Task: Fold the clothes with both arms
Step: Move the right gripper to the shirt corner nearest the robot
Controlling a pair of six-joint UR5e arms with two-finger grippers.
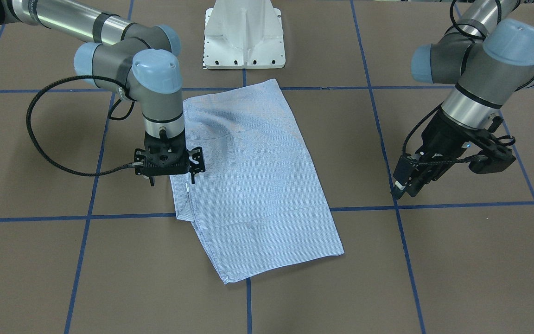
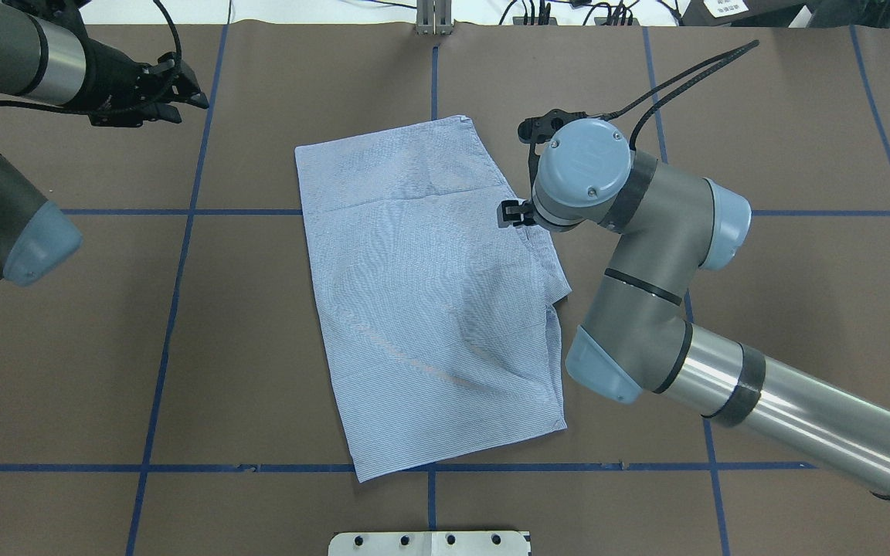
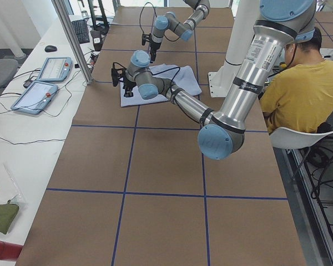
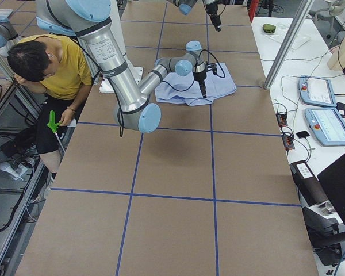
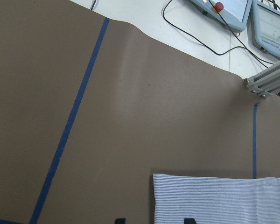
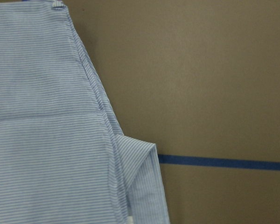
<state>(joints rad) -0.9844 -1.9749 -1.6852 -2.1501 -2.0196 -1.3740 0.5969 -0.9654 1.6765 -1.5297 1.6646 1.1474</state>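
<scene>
I see the shirt [image 1: 257, 185] lying mid-table [image 1: 457, 260], folded into one long panel that slants a little across the blue tape lines [image 1: 86, 218]. One short end sits just in front of the white base [image 1: 244, 37]. The other points to the far edge of the table.

The right gripper [image 1: 171, 180] hangs nose-down over the long edge on the robot's right, about halfway along it. Its fingers stand spread with nothing between them. They do not touch the cloth. That edge is the untidy one: the right wrist camera shows a doubled hem and a small flap [image 6: 140, 154] poking out onto bare table next to a tape line. The opposite long edge runs clean and straight.

The left gripper [image 1: 401, 190] is well apart from the shirt, out over bare table on the robot's left. Its fingertips [image 5: 119, 220] show as two separate tips, released and holding nothing. From its wrist camera the shirt's short end lies flat and square, with open table beyond it up to a metal post [image 5: 266, 84] at the far edge.
</scene>
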